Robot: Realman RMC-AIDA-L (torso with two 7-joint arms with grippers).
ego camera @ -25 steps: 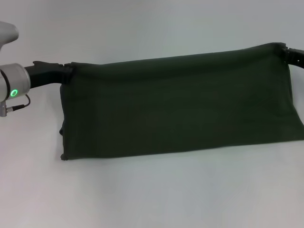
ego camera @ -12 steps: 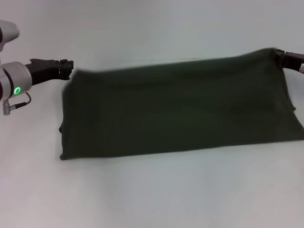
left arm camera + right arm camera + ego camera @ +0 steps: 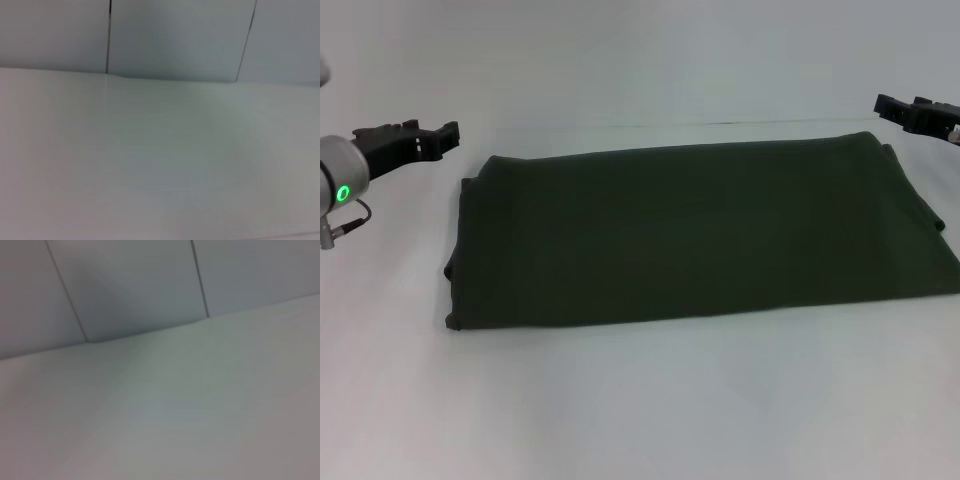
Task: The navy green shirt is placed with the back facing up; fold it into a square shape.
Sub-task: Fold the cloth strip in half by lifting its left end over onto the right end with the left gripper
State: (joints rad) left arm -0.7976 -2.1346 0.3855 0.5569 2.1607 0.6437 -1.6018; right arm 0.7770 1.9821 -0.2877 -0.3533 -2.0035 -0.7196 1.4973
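- Both my grippers have let go of the navy green shirt (image 3: 695, 235). A second ago each held a far corner of it, lifted above the white table (image 3: 640, 400); half a second ago the left corner was already dropping while my right gripper was still at its corner. Now the whole far edge lies flat.
- My left gripper (image 3: 448, 137) hangs just beyond the shirt's far-left corner, apart from the cloth. Its dark fingers hold nothing; they stand partly open.
- My right gripper (image 3: 886, 104) hangs just beyond the shirt's far-right corner, also clear of the cloth and holding nothing. Its fingers stand partly open too.
- Neither wrist view shows the shirt or my own fingers, only bare table and a panelled wall (image 3: 175, 40) behind it.
- I judge this to mean that one lengthwise fold is down and the release is complete. The shirt is a long band, not yet a square, so further folds across its length look necessary.
- The shirt rests in the middle of the table as a wide, dark olive strip, plain side up, with no lettering showing. Its right end runs to the edge of the head view.
- A little layered cloth juts out at the shirt's left end and near-left corner. The top surface looks smooth, with only faint soft ripples.
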